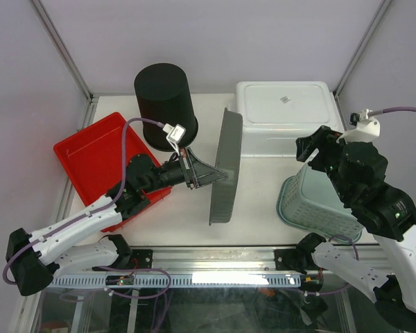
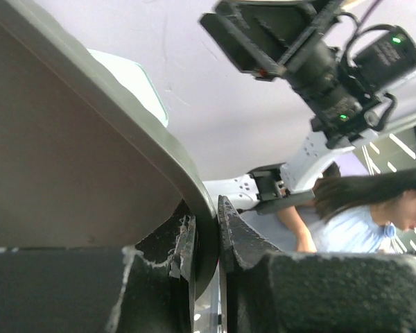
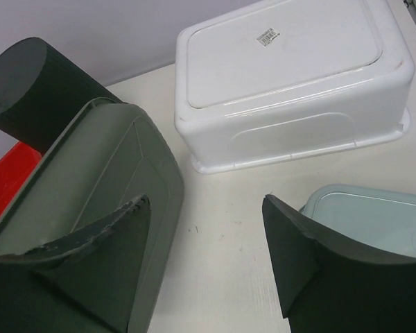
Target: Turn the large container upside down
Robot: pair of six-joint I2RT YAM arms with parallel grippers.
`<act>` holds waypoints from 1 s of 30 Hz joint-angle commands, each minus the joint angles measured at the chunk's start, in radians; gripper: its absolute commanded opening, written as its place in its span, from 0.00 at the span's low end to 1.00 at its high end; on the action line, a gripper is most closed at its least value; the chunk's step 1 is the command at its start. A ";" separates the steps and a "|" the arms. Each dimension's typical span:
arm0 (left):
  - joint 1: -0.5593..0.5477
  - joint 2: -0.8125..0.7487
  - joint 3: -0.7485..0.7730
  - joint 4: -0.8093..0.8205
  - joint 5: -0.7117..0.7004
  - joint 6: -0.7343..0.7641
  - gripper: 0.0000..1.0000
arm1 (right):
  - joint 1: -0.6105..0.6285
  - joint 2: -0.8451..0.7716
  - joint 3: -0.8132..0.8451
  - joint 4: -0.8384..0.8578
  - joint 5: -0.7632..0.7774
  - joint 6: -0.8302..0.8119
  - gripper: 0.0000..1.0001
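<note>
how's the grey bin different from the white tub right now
The grey bin is tipped up on its side; the white tub lies flat, base up. The left gripper is shut on the grey bin's rim; nothing touches the white tub. Both are rectangular plastic containers.

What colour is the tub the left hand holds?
The tub is greyish green, clearest in the right wrist view.
</note>
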 commanded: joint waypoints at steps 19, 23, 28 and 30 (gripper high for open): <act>-0.003 0.204 -0.522 1.128 -0.181 -0.394 0.00 | -0.003 -0.007 -0.029 -0.026 -0.066 0.057 0.69; -0.019 0.122 -0.573 0.969 -0.269 -0.350 0.00 | -0.003 -0.015 -0.049 -0.026 -0.074 0.065 0.69; -0.049 0.054 -0.574 0.725 -0.342 -0.276 0.00 | -0.002 -0.014 -0.064 -0.034 -0.075 0.065 0.69; -0.049 0.055 -0.609 0.728 -0.360 -0.279 0.00 | -0.003 -0.015 -0.070 -0.033 -0.080 0.067 0.69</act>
